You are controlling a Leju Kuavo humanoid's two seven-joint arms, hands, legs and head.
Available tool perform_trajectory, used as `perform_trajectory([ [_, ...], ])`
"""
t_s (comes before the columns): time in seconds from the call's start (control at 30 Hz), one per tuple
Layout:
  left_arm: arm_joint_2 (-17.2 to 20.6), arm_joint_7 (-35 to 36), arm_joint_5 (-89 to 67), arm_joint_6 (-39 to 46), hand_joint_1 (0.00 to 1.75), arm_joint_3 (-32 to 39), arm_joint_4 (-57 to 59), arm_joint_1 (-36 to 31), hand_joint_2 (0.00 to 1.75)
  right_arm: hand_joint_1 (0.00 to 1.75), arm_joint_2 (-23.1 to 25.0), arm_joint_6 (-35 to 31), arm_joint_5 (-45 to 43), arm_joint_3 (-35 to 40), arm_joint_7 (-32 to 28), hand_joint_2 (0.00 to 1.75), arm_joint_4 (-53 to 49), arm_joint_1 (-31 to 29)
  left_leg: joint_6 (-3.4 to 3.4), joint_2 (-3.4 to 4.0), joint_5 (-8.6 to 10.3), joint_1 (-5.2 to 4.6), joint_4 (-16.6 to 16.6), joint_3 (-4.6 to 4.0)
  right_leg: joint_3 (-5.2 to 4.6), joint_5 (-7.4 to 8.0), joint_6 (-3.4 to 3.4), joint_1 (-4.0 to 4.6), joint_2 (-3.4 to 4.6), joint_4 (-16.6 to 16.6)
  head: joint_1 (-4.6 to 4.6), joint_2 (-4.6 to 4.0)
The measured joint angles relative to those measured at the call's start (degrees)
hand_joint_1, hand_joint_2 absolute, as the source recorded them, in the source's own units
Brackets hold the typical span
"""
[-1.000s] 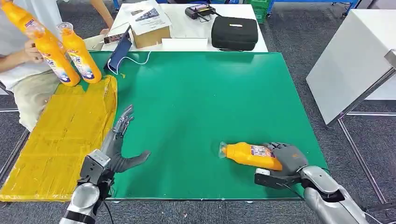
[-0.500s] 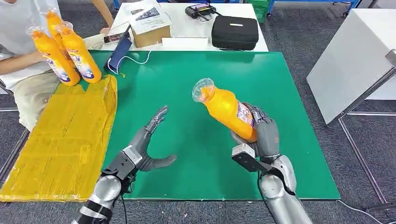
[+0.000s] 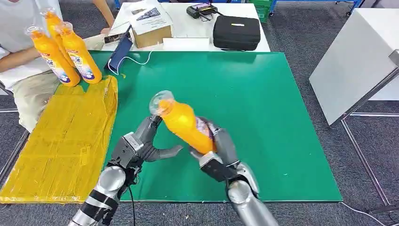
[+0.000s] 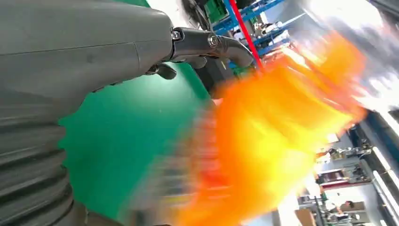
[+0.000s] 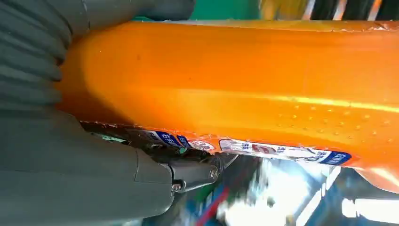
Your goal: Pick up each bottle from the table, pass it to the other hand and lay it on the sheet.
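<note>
- Our right hand (image 3: 217,147) has its fingers (image 3: 225,139) wrapped around the fat end of an orange bottle (image 3: 184,124).
- The bottle is up in the air over the green worktop (image 3: 263,108), tilted, with its clear cap pointing to about 11 o'clock.
- Our left hand (image 3: 141,143) is spread wide and holds nothing. Its fingertips reach right up to the bottle's neck; we cannot tell if they touch.
- A yellow sheet (image 3: 61,146) lies at 9 o'clock.
- At 10 o'clock more orange bottles (image 3: 66,52) stand upright by a person.

Black case (image 3: 236,32) beside cardboard box (image 3: 150,29)
</note>
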Motion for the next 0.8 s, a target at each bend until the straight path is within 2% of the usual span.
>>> perform_trajectory([
  [0.2, 0.09, 0.17, 4.52, -1.40, 0.00, 1.20, 1.18, -0.67, 1.75, 1.75, 3.54, 1.51, -2.82, 5.11, -1.20, 1.75, 8.48, -1.98, 0.00, 0.02, 0.00, -0.04, 0.00, -0.05, -0.05, 0.00, -0.01, -0.07, 0.01, 0.00, 0.00, 0.00],
  [0.4, 0.24, 0.20, 6.53, -2.95, 0.00, 2.56, 2.34, -0.81, 1.75, 1.75, 4.72, 0.96, -3.69, 6.88, -1.38, 1.75, 12.49, -3.75, 0.01, -0.03, 0.01, -0.08, 0.00, -0.07, -0.05, 0.01, 0.01, -0.10, -0.01, -0.01, 0.02, 0.00],
  [0.43, 0.24, 0.20, 6.66, -3.04, 1.75, 2.62, 2.49, -0.84, 1.75, 1.75, 4.76, 0.81, -3.71, 7.06, -1.38, 1.75, 12.80, -3.92, 0.01, -0.03, 0.01, -0.08, 0.01, -0.07, -0.05, 0.01, 0.01, -0.10, -0.01, -0.01, 0.02, 0.00],
  [0.8, -0.22, -0.46, 5.22, -2.67, 1.75, 1.86, 5.68, -2.37, 1.75, 1.75, 4.85, -1.49, -4.61, 7.49, -1.59, 1.75, 14.09, -4.46, 0.00, -0.01, 0.01, -0.07, 0.01, -0.07, -0.08, 0.01, 0.01, -0.09, 0.00, 0.00, 0.02, 0.00],
])
